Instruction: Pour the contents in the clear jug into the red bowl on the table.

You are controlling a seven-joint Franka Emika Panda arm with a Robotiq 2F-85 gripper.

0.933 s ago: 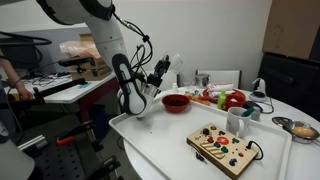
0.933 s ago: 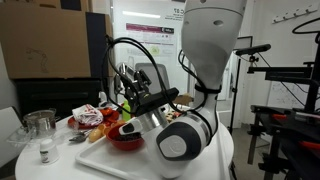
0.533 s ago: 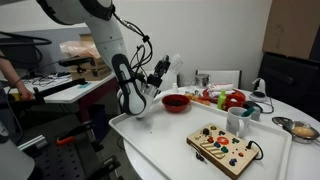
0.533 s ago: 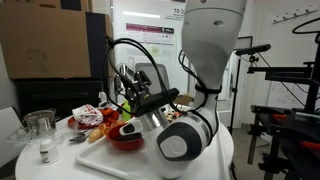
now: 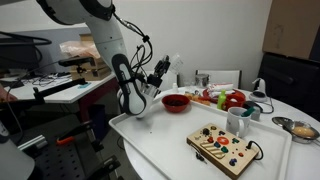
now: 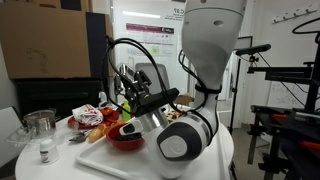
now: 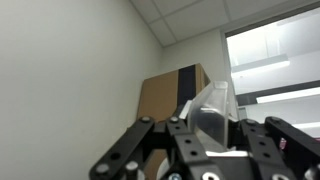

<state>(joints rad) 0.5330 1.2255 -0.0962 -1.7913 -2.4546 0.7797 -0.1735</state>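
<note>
My gripper [image 5: 161,73] is shut on the clear jug [image 5: 172,63] and holds it tilted in the air, up and to one side of the red bowl [image 5: 176,101]. The bowl sits at the far part of the white table [image 5: 160,140]. In the wrist view the jug [image 7: 212,112] sits between the black fingers [image 7: 205,140] and looks see-through; no dark contents show in it. The red bowl also shows in an exterior view [image 6: 125,141], below the gripper [image 6: 136,101]. I cannot tell what lies in the bowl.
A wooden toy board [image 5: 225,148], a white mug [image 5: 238,122], a silver bowl [image 5: 300,128] and red-and-green toy food [image 5: 228,99] stand on the table. A glass jar [image 6: 40,122] and small shaker [image 6: 44,150] stand nearby. A grey workbench [image 5: 70,85] stands beside the table.
</note>
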